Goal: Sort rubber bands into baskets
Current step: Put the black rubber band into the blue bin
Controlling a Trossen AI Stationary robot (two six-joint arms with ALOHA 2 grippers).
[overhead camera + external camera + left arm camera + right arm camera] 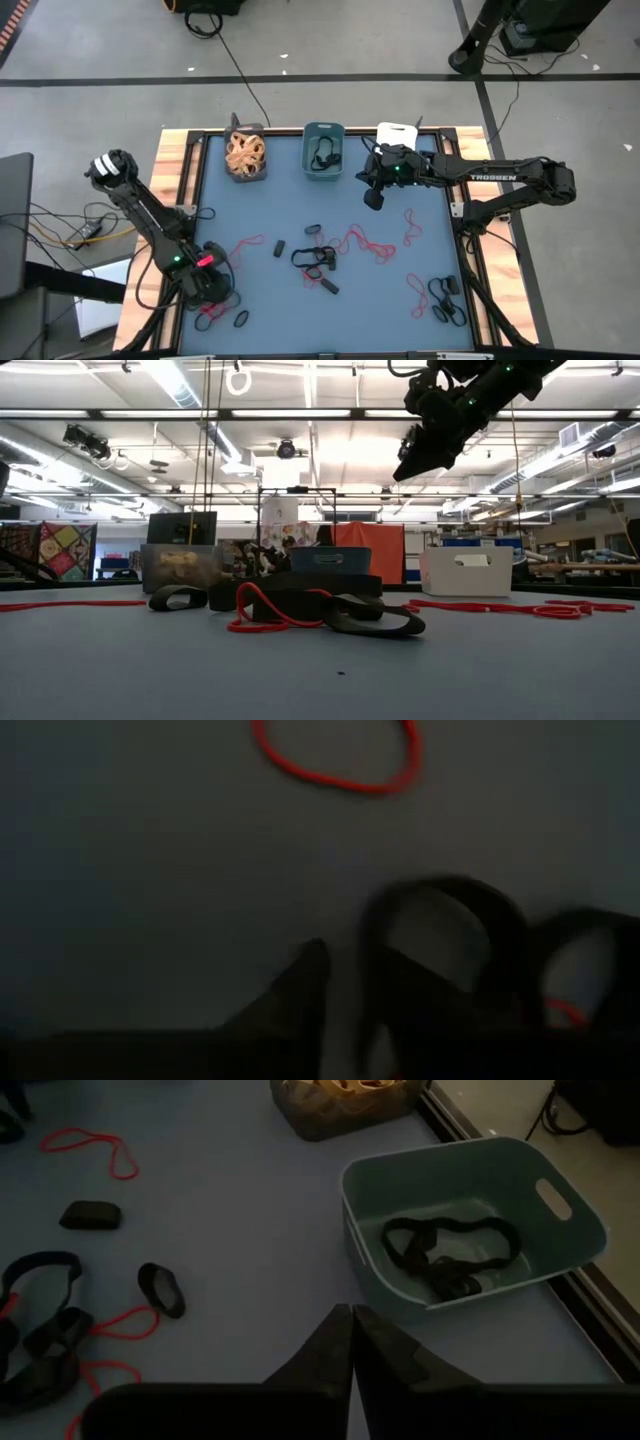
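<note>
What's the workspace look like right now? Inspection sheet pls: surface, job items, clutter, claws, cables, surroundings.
Surface: blue mat inside a wood-edged frame.
Job's things: dark grey basket holds tan bands; teal basket holds black bands; white basket partly hidden by the right arm. Red bands and black bands lie loose mid-mat, more at the near corners.
Clutter: nothing seen.
Claws: left claw low over the near-left bands, a black band just ahead; open or shut not clear. Right claw shut, empty, raised beside the teal basket.
Cables: black cable on the floor behind the table; wires left of it.
Surroundings: grey floor; lit workshop beyond, no people seen.
</note>
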